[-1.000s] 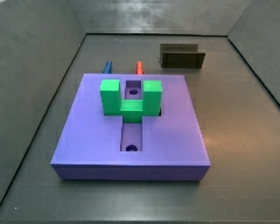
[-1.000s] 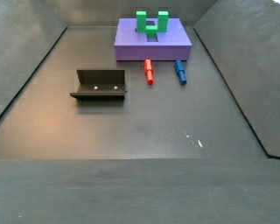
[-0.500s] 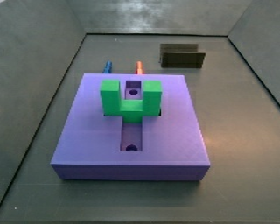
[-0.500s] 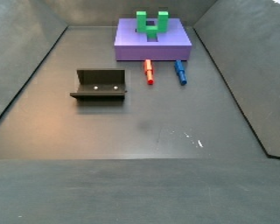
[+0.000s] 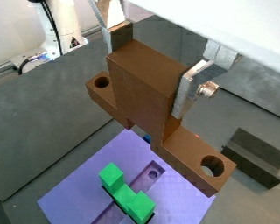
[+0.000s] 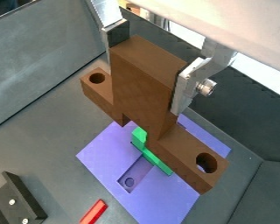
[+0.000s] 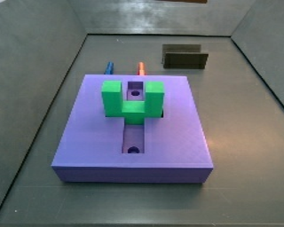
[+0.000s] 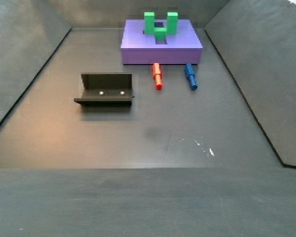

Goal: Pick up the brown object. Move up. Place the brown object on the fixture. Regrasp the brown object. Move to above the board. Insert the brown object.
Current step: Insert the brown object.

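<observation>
Two silver fingers (image 5: 196,80) of the gripper (image 5: 154,61) are clamped on the brown object (image 5: 154,105), seen in both wrist views; gripper (image 6: 149,57) and piece are high above the board (image 5: 78,188), out of both side views but for the piece's brown edge at the top of one, so the arm sits well up. Brown object (image 6: 149,101) looks like a rigid block w/ a crossbar at its lower end, a round hole near each bar tip. Judged: stiff, light-to-moderate, smooth flat faces, so somewhat slippery but not fragile; flat sides suit parallel pads. Grip is on the upright body, pads on opposite flat faces, which seems the best hold: keeps bar and holes free and the piece square for insertion. One finger (image 6: 195,83) shows clearly w/ its screw; the opposite one is mostly hidden behind the block. Below, the board (image 7: 169,133) carries the green block (image 7: 132,97) over its lengthwise slot (image 7: 134,140); in a wrist view the green block (image 6: 149,153) sits roughly under the piece, though exact alignment I can't tell. Fixture (image 7: 186,58) stands far right beyond the board in a side view, left of the pegs in the opposite one (image 8: 104,90); orange peg (image 8: 158,76) and blue peg (image 8: 191,75) lie side by side just off the board's edge. Probably at the move-above-board stage, insertion not yet done; a tilted piece in the grip would be the risk.
</observation>
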Robot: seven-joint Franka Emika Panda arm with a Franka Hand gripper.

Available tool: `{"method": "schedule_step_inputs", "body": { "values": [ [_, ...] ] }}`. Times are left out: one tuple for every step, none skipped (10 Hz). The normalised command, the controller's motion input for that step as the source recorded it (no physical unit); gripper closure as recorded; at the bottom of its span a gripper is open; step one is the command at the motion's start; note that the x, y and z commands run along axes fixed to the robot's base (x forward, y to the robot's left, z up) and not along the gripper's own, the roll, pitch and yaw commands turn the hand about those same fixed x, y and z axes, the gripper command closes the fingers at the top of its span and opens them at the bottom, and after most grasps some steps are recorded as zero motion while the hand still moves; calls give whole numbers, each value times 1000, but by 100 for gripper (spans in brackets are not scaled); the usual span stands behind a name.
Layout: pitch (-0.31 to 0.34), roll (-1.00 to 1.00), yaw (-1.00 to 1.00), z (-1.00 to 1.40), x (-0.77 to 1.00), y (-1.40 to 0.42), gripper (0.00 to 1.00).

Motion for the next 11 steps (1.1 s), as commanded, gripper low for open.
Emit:
{"method": "schedule_step_inputs", "body": {
  "values": [
    [0,-1,0,-49,0,0,100],
    [0,-1,0,-74,0,0,100],
    [0,0,0,-51,0,0,100],
    [0,-10,0,-46,0,0,100],
    [0,-3,0,-46,0,0,100],
    [0,-10,0,-40,0,0,100],
    [0,-10,0,-51,0,0,100],
    [0,-9,0,-40,0,0,100],
    [0,-10,0,-46,0,0,100],
    [0,0,0,-46,0,0,100],
    [0,0,0,-29,0,0,100]
  ]
}}
